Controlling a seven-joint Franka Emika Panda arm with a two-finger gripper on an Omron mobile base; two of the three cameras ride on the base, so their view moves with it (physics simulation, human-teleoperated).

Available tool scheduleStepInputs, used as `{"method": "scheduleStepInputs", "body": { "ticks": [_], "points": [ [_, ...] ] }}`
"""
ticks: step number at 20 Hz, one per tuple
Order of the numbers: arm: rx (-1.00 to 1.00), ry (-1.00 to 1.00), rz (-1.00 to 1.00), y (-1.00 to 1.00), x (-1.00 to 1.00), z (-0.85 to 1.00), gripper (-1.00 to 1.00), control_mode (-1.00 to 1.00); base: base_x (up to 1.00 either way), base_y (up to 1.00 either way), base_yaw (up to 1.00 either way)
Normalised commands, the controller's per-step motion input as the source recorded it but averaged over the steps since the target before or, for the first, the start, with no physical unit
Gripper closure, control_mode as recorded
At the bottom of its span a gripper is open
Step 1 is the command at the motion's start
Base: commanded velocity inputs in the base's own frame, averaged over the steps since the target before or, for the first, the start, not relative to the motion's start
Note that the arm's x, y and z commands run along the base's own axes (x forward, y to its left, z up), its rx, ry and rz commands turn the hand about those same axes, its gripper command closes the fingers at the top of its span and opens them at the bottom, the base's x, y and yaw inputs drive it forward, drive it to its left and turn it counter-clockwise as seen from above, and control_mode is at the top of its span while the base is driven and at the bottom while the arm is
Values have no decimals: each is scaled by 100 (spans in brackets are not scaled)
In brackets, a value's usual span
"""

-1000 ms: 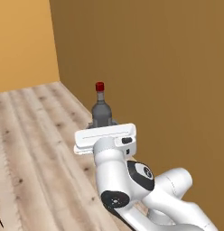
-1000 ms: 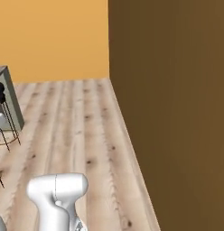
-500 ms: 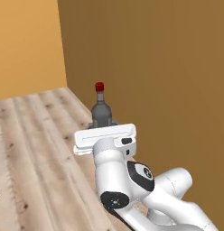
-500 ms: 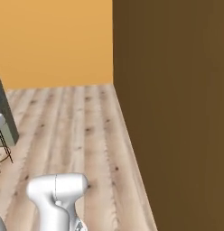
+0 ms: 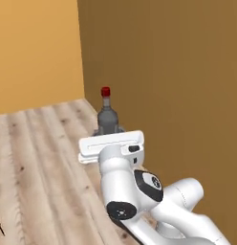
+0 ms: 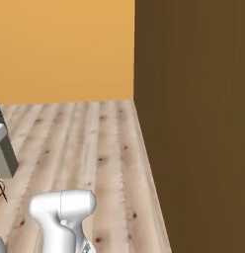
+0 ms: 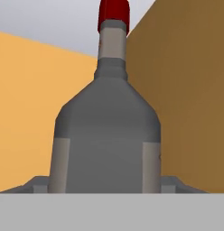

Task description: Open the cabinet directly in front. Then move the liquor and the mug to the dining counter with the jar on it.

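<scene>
1. Liquor (image 5: 107, 118): I see the bottle upright, red cap on top, clamped at its lower body in the gripper (image 5: 109, 131) and carried above the floor; in the hand view it stands between the fingers (image 7: 39, 184)
2. Edges: brown wall (image 5: 177, 86) just to its right, open room to the left
3. Surroundings: pale plank floor (image 6: 85, 143), orange wall (image 6: 65, 49) beyond

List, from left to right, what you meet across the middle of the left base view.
Orange wall → liquor, upright in the hand → brown wall.
</scene>
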Motion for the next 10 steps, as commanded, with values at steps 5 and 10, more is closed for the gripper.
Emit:
{"method": "scheduleStepInputs", "body": {
  "ticks": [5,10],
  "points": [
    [0,0,0,0,0,0,100,100,100,-6,56],
    [0,0,0,0,0,0,100,100,84,-9,80]
  ]
}}
